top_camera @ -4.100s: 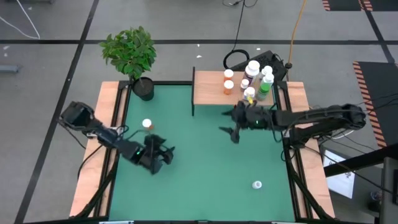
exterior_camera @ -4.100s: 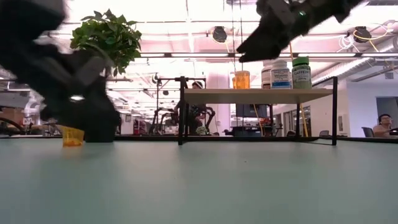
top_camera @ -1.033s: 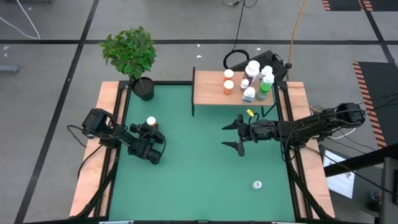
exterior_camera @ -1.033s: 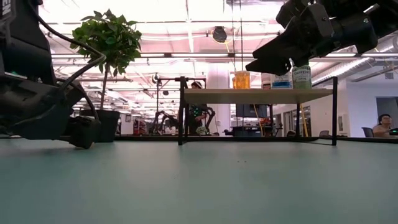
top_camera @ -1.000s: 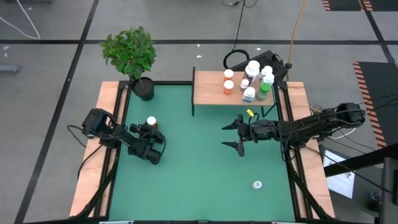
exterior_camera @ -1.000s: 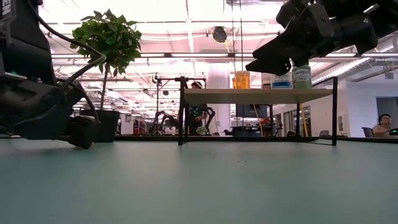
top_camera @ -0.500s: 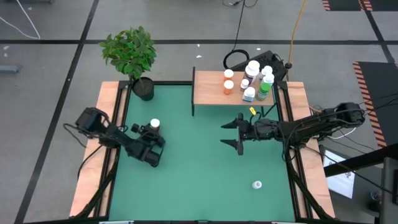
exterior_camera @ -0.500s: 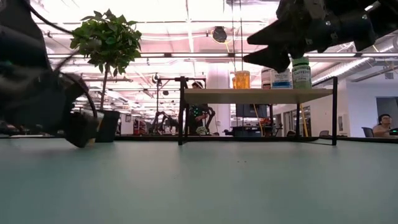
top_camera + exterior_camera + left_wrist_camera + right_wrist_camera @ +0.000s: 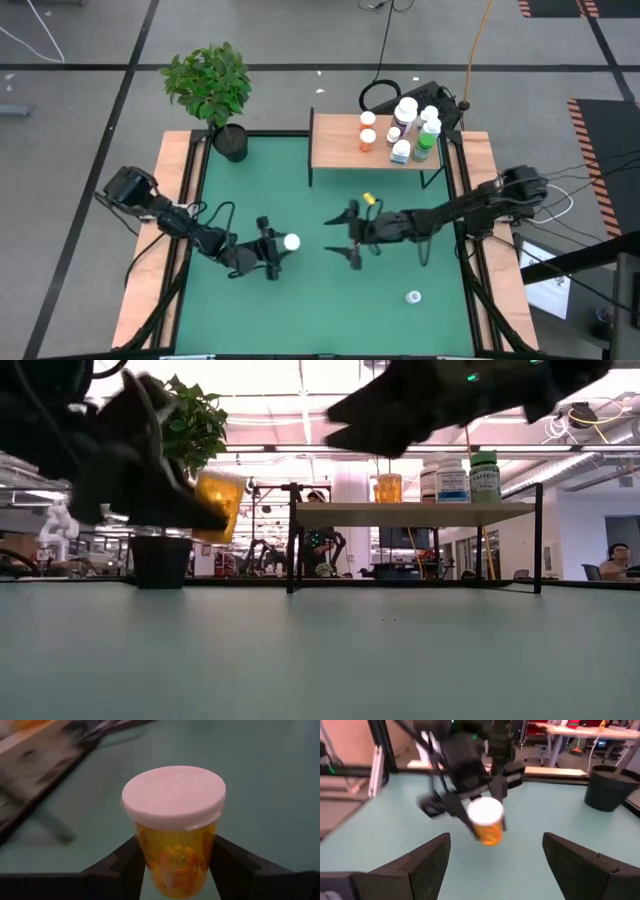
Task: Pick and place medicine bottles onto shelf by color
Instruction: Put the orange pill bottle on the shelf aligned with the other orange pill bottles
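left gripper (image 9: 278,248): near table centre, a bit toward 7 o'clock — clamped on amber bottle (image 9: 290,242), fingers (image 9: 131,865) pressing both sides of the body, white cap pointing toward 3 o'clock at the right gripper
amber bottle: held above the table (image 9: 300,320), not touching it — tilted in low view (image 9: 219,500); pills visible through the wall in left wrist view (image 9: 175,827)
right gripper (image 9: 350,238): just past centre toward 3 o'clock, facing the left gripper — fingers spread wide, nothing between them; amber bottle close in front of it in right wrist view (image 9: 486,821), apart from both fingers (image 9: 425,862)
shelf (image 9: 335,150): at 12–1 o'clock edge of table, on black legs
bottles on shelf: two amber bottles (image 9: 367,132) near shelf middle; cluster at the 3 o'clock end — white-capped ones (image 9: 405,110), green bottle (image 9: 428,140), small white bottle (image 9: 400,152) at the front edge
low view of shelf: amber (image 9: 388,488), white blue-labelled (image 9: 452,480), green (image 9: 485,477) standing upright in a row
loose bottle (image 9: 413,297): white cap, alone on the table at 5 o'clock, well apart from both grippers
plant (image 9: 210,85): potted, at 11 o'clock corner of the table
person (image 9: 617,563): seated in the room beyond the table, far at 3 o'clock in low view
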`<action>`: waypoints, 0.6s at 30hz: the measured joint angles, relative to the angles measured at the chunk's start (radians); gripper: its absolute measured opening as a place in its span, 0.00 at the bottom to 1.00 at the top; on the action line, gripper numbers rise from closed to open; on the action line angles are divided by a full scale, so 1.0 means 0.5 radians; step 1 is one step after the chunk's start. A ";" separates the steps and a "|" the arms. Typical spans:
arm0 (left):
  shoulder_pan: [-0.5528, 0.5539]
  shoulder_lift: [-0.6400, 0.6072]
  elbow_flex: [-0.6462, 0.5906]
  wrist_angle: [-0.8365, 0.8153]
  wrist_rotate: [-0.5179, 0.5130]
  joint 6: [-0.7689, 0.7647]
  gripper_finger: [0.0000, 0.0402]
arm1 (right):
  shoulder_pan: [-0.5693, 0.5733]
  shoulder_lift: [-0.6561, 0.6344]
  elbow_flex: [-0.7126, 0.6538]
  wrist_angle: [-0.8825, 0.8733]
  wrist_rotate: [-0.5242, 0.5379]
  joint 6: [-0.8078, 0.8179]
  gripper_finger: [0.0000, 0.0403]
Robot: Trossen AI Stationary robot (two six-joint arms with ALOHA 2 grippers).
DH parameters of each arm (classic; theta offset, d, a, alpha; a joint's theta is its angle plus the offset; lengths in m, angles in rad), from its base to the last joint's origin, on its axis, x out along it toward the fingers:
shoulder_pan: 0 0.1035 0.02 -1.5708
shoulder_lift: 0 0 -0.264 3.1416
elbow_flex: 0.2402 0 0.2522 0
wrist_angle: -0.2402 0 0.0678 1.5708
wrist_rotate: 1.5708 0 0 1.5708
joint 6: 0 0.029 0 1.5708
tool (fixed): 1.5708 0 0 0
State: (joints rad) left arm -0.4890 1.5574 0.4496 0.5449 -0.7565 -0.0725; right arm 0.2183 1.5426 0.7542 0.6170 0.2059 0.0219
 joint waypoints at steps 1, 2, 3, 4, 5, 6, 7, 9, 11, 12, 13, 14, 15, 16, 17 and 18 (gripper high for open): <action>0.004 0.000 0.001 0.090 0.096 0.074 0.47 | 0.007 0.071 0.050 0.000 -0.022 -0.034 0.78; 0.005 0.001 0.000 0.164 0.162 0.124 0.47 | 0.018 0.130 0.090 0.004 -0.053 -0.074 0.78; 0.005 0.002 -0.002 0.224 0.217 0.149 0.47 | 0.034 0.178 0.120 0.002 -0.071 -0.115 0.78; 0.009 0.001 -0.001 0.272 0.290 0.160 0.47 | 0.049 0.233 0.158 0.022 -0.103 -0.159 0.78; 0.016 0.001 -0.001 0.301 0.372 0.175 0.47 | 0.068 0.286 0.203 0.081 -0.109 -0.199 0.78; 0.024 0.001 -0.001 0.320 0.477 0.185 0.47 | 0.091 0.330 0.238 0.143 -0.110 -0.245 0.78; 0.040 0.002 -0.001 0.329 0.595 0.185 0.47 | 0.112 0.375 0.263 0.195 -0.107 -0.290 0.78; 0.080 0.013 0.001 0.340 0.795 0.152 0.47 | 0.145 0.472 0.339 0.295 -0.109 -0.369 0.78; 0.108 0.028 0.015 0.337 0.859 0.140 0.47 | 0.169 0.552 0.395 0.284 -0.110 -0.404 0.78; 0.121 0.041 0.033 0.339 0.855 0.142 0.47 | 0.175 0.597 0.438 0.283 -0.133 -0.407 0.78; 0.131 0.055 0.051 0.340 0.823 0.145 0.47 | 0.176 0.632 0.468 0.272 -0.192 -0.427 0.78; 0.140 0.075 0.071 0.337 0.802 0.154 0.47 | 0.176 0.654 0.482 0.246 -0.243 -0.451 0.78; 0.148 0.099 0.093 0.336 0.801 0.169 0.47 | 0.176 0.676 0.498 0.215 -0.264 -0.478 0.78; 0.152 0.120 0.103 0.331 0.801 0.197 0.47 | 0.176 0.703 0.515 0.214 -0.257 -0.501 0.78; 0.151 0.141 0.116 0.318 0.800 0.229 0.47 | 0.176 0.720 0.520 0.225 -0.243 -0.519 0.78; 0.149 0.177 0.143 0.325 0.816 0.251 0.47 | 0.176 0.724 0.519 0.215 -0.213 -0.537 0.78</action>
State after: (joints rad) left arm -0.4147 1.6457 0.5209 0.7073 -0.3485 0.0528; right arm 0.3061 1.9045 1.0137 0.7242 0.0992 -0.2468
